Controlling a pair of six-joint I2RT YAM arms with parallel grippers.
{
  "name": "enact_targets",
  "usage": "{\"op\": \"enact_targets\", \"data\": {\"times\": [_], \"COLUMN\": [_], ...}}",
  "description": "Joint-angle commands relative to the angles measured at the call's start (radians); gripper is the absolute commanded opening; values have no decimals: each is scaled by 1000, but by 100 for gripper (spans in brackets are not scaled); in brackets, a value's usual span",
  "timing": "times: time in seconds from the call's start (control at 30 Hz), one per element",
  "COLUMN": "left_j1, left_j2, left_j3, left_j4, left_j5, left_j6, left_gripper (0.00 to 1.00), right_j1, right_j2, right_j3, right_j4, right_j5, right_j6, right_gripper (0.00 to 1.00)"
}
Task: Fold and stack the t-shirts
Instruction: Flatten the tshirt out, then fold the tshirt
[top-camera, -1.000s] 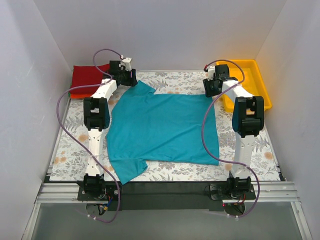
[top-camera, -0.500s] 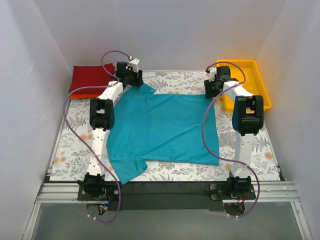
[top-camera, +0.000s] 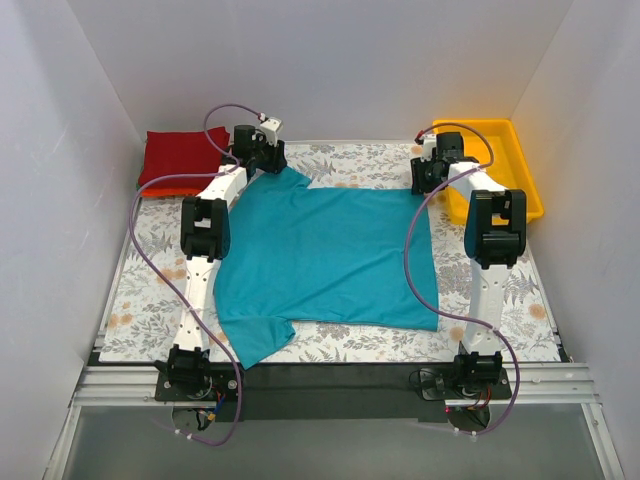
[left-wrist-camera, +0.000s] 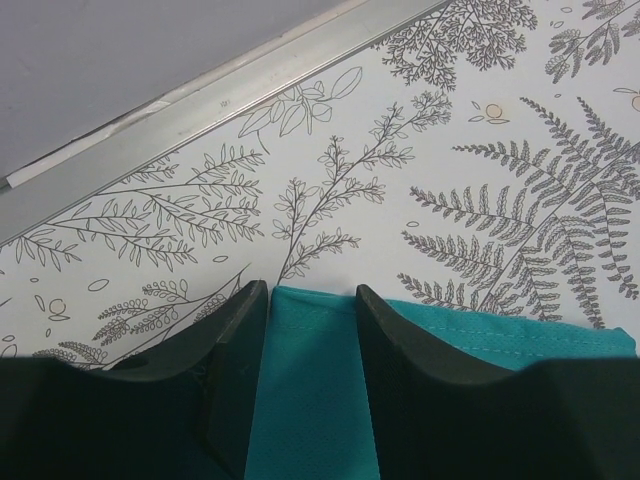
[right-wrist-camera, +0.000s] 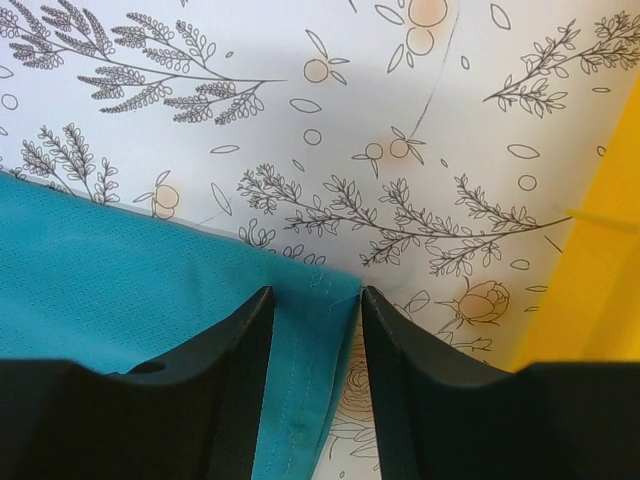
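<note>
A teal-blue t-shirt (top-camera: 325, 255) lies spread flat on the floral table cover. My left gripper (top-camera: 262, 155) is at its far left sleeve corner. In the left wrist view the left gripper (left-wrist-camera: 310, 292) is open, with a finger on each side of the teal corner (left-wrist-camera: 310, 400). My right gripper (top-camera: 432, 172) is at the far right corner. In the right wrist view the right gripper (right-wrist-camera: 317, 292) is open and straddles the hemmed corner (right-wrist-camera: 300, 380). A folded dark red shirt (top-camera: 180, 158) lies at the far left. No orange or green shirt shows.
A yellow tray (top-camera: 525, 170) stands at the far right, just right of my right gripper; its edge shows in the right wrist view (right-wrist-camera: 600, 300). A metal rail (left-wrist-camera: 200, 100) and white walls bound the table's far edge.
My left gripper has moved right, away from the red shirt, onto the teal sleeve corner. My right gripper has stayed at the right corner.
</note>
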Motion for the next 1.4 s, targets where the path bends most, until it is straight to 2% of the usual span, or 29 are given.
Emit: {"op": "enact_targets", "data": {"times": [0.0, 0.13, 0.23, 0.27, 0.33, 0.37, 0.43, 0.7, 0.83, 0.93, 1.37], "left_j1": [-1, -3, -3, -4, -4, -4, -4, 16, 20, 22, 42], "left_j2": [13, 19, 28, 30, 28, 24, -4, -192, -338, -432, -757], "left_j3": [-10, -7, 13, 18, 24, 22, 18, -116, -325, -428, -729], "left_j4": [-18, -4, 2, 1, 1, 2, 7, 81, 150, 188, 163], "left_j5": [20, 26, 37, 38, 51, 52, 54, 84, 126, 144, 201], "left_j6": [5, -10, -19, -18, -16, -18, -15, -36, -41, -36, 83], "left_gripper": [39, 34, 26, 21, 11, 5, 0, 0, 0, 0, 0], "right_j1": [0, -1, -1, -1, -1, -1, -1, 0, -1, -1, -9], "right_j2": [21, 37, 29, 28, 20, 15, 2, -72, -116, -147, -282], "right_j3": [54, 57, 49, 48, 45, 45, 45, 28, 8, -18, -168], "right_j4": [35, 34, 32, 32, 32, 29, 29, 28, 28, 26, 28], "right_j5": [-10, -14, -34, -39, -54, -60, -71, -117, -137, -155, -205], "right_j6": [21, 17, 7, 6, -2, -5, -8, -14, -26, -39, -83], "right_gripper": [47, 41, 28, 19, 10, 2, 1, 1, 1, 1, 1]}}
